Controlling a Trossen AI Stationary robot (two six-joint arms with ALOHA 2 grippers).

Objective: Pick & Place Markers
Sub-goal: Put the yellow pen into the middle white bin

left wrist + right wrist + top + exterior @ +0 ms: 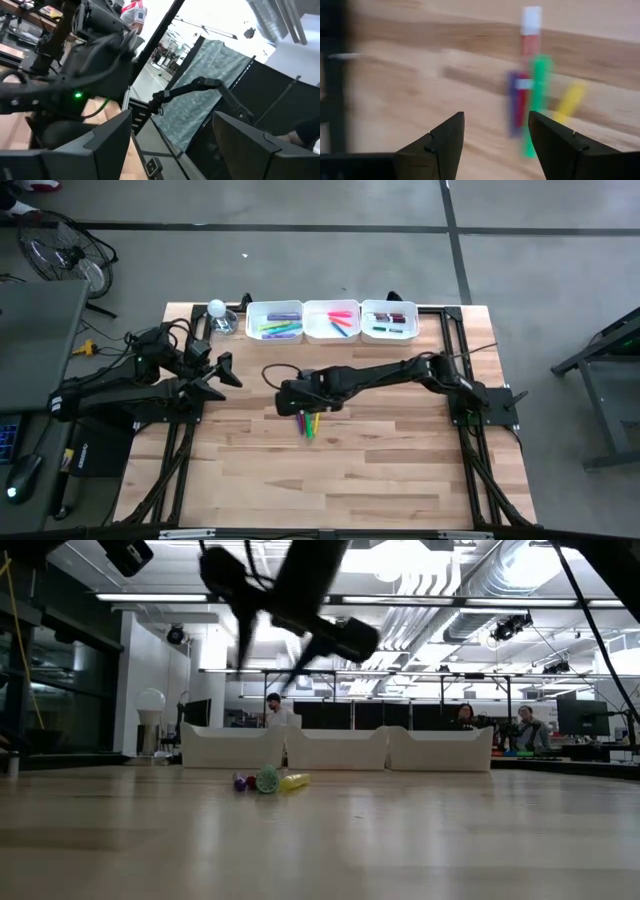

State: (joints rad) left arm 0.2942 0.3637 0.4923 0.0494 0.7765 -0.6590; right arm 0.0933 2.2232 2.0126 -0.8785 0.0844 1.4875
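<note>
A small pile of markers (308, 423) lies on the wooden table near its middle: red with a white cap (530, 35), purple (514, 102), green (538, 95) and yellow (568, 102). In the low view the pile (266, 781) rests flat on the wood. My right gripper (495, 117) is open and hovers above the pile (270, 650), touching nothing. More markers lie in three white trays at the far edge (274, 307). My left gripper (222, 378) waits open at the table's left side, raised (172, 115).
The three white trays stand side by side along the far edge (335, 748). A white round-topped object (216, 308) and a clear cup (224, 325) stand left of them. Bare wood spreads toward the near edge. People sit in the room beyond (277, 708).
</note>
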